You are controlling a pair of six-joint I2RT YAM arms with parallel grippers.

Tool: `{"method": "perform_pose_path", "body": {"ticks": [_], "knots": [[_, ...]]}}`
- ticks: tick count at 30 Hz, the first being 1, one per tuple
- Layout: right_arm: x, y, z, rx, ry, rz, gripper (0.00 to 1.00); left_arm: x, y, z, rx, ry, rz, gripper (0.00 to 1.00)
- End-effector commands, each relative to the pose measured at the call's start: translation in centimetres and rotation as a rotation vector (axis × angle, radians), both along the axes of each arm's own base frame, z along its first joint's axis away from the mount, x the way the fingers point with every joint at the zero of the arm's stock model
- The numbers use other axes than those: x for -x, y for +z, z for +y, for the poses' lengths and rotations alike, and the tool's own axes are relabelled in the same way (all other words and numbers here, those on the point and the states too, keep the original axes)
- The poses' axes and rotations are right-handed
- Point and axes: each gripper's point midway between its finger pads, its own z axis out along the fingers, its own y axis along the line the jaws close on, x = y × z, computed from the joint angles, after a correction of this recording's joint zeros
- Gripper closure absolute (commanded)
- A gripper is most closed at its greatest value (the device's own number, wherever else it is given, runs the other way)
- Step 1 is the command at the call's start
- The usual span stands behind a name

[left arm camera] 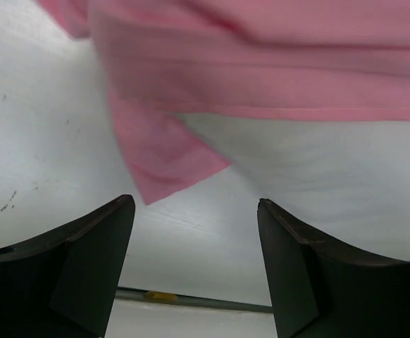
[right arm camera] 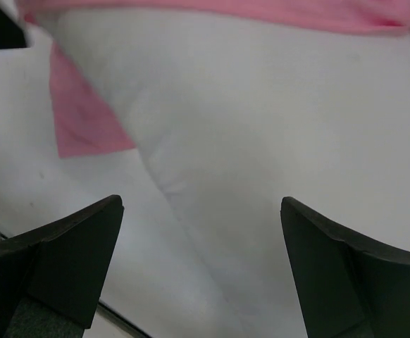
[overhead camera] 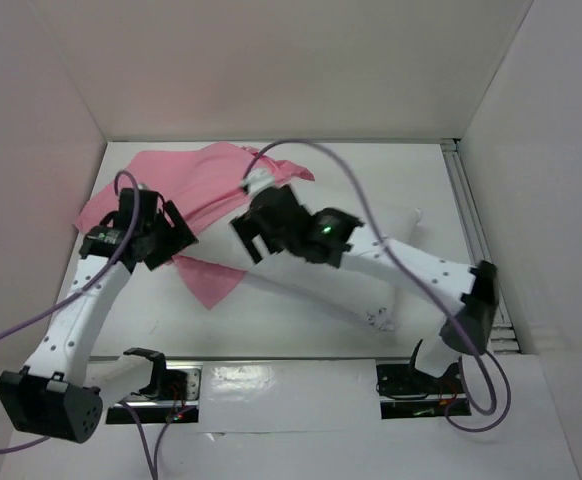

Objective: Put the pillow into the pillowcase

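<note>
Left tool [left arm camera: 194,204] and right tool [right arm camera: 201,201] spread wide, empty, arms [overhead camera: 81,300] stretched forward over the pillow [right arm camera: 261,127].

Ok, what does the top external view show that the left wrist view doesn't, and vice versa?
Only top external: both arms, the open right gripper, and the large white stuffed pillow's bare right end. Only left wrist: a dark, yellow-marked rail near the open left gripper. Both: the pink pillowcase covering part of the pillow, one pink corner lying on the white table.
</note>
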Motion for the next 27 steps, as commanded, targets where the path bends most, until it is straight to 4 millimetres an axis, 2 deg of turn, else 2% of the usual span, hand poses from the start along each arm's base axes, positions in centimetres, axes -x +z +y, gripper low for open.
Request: {"method": "perform_pose_path", "body": {"ticks": [1, 3, 4, 7, 8, 10, 13, 17, 18, 21, 23, 24, 26, 27], "knots": [[2.1, -1.2, 4.4, 0.132, 0.121, -0.104, 0.0, -0.6, -4.0, -1.0, 0.15, 0.082, 0.012, 0.17], [2.5, -3.0, 6.4, 0.179, 0.171, -0.109, 0.0, -0.6, -5.7, -0.2, 0.155, 0.152, 0.019, 0.17], [2.6, -2.8, 7.4, 0.175, 0.188, -0.122, 0.0, -0.1, -7.2, 0.2, 0.154, 0.182, 0.041, 0.15], [2.3, -4.6, 8.8, 0.238, 0.218, -0.126, 0.0, -0.2, -8.4, 0.9, 0.16, 0.239, 0.044, 0.14], [2.1, -4.2, 9.4, 0.222, 0.216, -0.135, 0.0, -0.5, -8.4, 0.8, 0.161, 0.238, 0.038, 0.14], [2.3, -4.8, 10.1, 0.226, 0.243, -0.123, 0.0, -0.9, -9.2, 1.4, 0.126, 0.247, 0.042, 0.1], [1.6, -4.9, 10.3, 0.206, 0.247, -0.11, 0.0, -1.0, -11.5, 2.9, 0.103, 0.296, 0.081, 0.09], [0.6, -4.7, 10.2, 0.19, 0.226, -0.102, 0.0, -1.4, -14.3, 2.4, 0.131, 0.268, 0.106, 0.15], [0.1, -4.8, 9.7, 0.198, 0.213, -0.096, 0.0, -1.2, -15.1, 2.2, 0.138, 0.262, 0.118, 0.18], [-1.0, -5.0, 9.0, 0.184, 0.194, -0.077, 0.0, -0.1, -16.2, 1.9, 0.165, 0.283, 0.134, 0.2], [-1.2, -5.2, 8.7, 0.182, 0.188, -0.061, 0.0, -0.4, -15.9, 2.1, 0.181, 0.294, 0.076, 0.2], [-1.5, -5.2, 8.5, 0.182, 0.179, -0.061, 0.0, 0.2, -16.7, 2.1, 0.186, 0.307, 0.098, 0.2], [-1.9, -4.8, 8.2, 0.181, 0.17, -0.061, 0.0, 0.4, -16.7, 1.9, 0.209, 0.32, 0.099, 0.3], [-2.2, -4.9, 8.0, 0.178, 0.168, -0.055, 0.0, 0.5, -16.8, 1.7, 0.226, 0.322, 0.096, 0.32]]}}
